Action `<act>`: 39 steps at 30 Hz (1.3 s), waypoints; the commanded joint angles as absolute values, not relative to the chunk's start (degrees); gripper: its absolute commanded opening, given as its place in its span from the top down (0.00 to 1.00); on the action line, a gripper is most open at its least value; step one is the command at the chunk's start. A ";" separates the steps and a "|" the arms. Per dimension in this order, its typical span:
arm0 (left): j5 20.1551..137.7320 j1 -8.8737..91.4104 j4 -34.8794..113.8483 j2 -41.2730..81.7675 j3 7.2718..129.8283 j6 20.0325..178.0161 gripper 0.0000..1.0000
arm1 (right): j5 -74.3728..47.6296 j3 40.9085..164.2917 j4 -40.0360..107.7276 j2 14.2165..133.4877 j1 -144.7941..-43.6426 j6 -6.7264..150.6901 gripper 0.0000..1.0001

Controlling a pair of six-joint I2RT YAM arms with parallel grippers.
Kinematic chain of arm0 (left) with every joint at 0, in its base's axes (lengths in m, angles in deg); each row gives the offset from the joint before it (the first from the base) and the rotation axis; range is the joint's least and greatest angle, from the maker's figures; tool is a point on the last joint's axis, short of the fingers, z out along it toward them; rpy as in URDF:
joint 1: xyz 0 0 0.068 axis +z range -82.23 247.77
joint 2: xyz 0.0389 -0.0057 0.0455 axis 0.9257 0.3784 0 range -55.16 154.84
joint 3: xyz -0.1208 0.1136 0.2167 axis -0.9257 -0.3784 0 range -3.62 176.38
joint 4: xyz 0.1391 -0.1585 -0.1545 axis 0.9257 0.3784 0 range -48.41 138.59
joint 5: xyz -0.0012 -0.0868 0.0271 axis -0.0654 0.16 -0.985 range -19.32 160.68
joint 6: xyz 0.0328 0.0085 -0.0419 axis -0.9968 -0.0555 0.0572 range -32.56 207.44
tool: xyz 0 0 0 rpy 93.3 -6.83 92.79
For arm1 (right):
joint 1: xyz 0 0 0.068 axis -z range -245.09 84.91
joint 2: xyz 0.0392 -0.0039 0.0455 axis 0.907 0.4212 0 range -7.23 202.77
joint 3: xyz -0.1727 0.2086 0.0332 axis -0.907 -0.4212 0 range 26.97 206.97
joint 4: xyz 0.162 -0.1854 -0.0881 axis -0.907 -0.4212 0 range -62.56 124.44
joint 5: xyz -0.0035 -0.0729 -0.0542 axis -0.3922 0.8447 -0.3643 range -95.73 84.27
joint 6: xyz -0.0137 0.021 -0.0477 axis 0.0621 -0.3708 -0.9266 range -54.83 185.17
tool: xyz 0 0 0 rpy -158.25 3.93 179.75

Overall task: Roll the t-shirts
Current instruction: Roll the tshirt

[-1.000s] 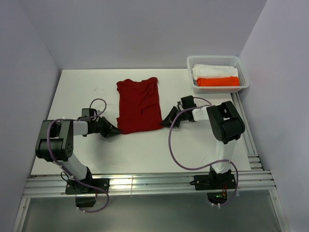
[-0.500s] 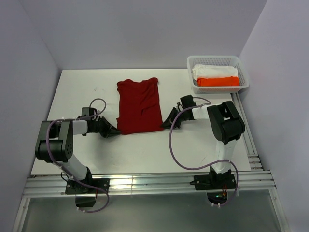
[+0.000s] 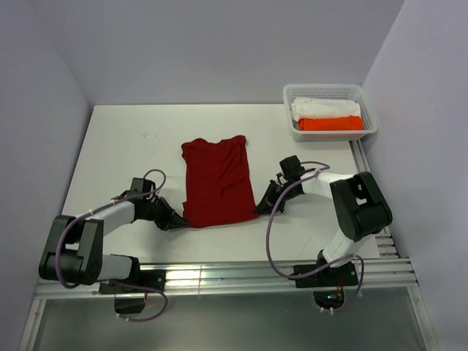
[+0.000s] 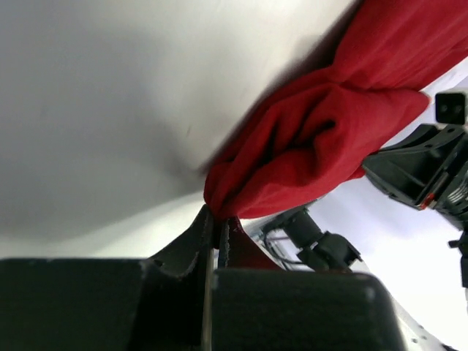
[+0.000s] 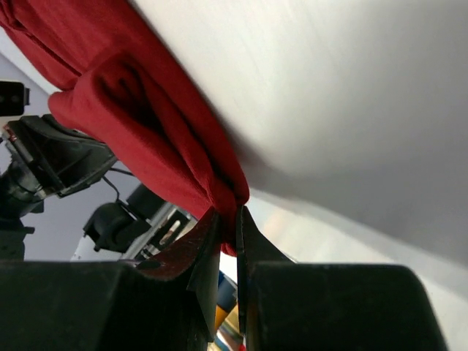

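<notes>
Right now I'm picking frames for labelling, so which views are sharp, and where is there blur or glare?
Top external: evenly lit, sharp on the t-shirt. Left wrist: the table smears into grey blur, and the left gripper is underexposed black. Right wrist: soft sheen across the table, no hard glare.

White table [image 3: 117, 146] fills mid frame. White mesh basket [image 3: 369, 126] sits at upper right, holding a white rolled bundle [image 3: 325, 107] behind an orange bundle [image 3: 330, 123], the two touching. Metal rail [image 3: 219, 278] runs along the bottom edge. Pale lavender walls [image 3: 219, 51] surround.
</notes>
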State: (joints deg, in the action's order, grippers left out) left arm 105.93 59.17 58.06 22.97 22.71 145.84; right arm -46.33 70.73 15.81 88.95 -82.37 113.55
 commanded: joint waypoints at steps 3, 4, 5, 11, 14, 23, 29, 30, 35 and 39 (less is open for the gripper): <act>105.04 59.07 66.72 15.78 21.34 151.94 1.00 | -39.75 70.64 3.78 82.60 -82.84 115.00 1.00; 105.31 59.07 68.38 14.99 21.78 152.65 1.00 | -39.22 71.69 2.46 81.64 -82.76 115.70 1.00; 105.31 59.07 69.00 14.46 22.13 153.27 1.00 | -38.96 72.31 0.36 81.19 -82.76 116.05 1.00; 104.26 59.07 74.80 16.02 28.45 155.56 1.00 | -39.04 76.88 -4.05 80.75 -82.67 120.09 1.00; 103.99 59.07 75.95 18.92 32.06 155.65 1.00 | -40.27 79.69 -5.46 83.29 -82.58 121.33 1.00; 106.71 59.94 77.36 28.94 40.58 155.73 1.00 | -42.02 89.10 -11.17 91.12 -81.36 123.96 1.00; 108.65 62.75 77.97 34.48 45.33 156.18 1.00 | -43.43 92.09 -11.00 94.28 -79.16 129.06 1.00; 109.17 63.37 78.06 35.19 47.08 156.09 1.00 | -44.13 93.49 -10.82 95.50 -78.63 129.67 1.00; 109.70 64.16 81.13 42.29 54.03 154.42 1.00 | -44.14 100.43 -14.86 100.69 -78.19 129.77 1.00; 110.49 64.16 82.54 48.70 61.13 153.80 1.00 | -44.58 106.13 -15.92 105.61 -77.58 131.87 1.00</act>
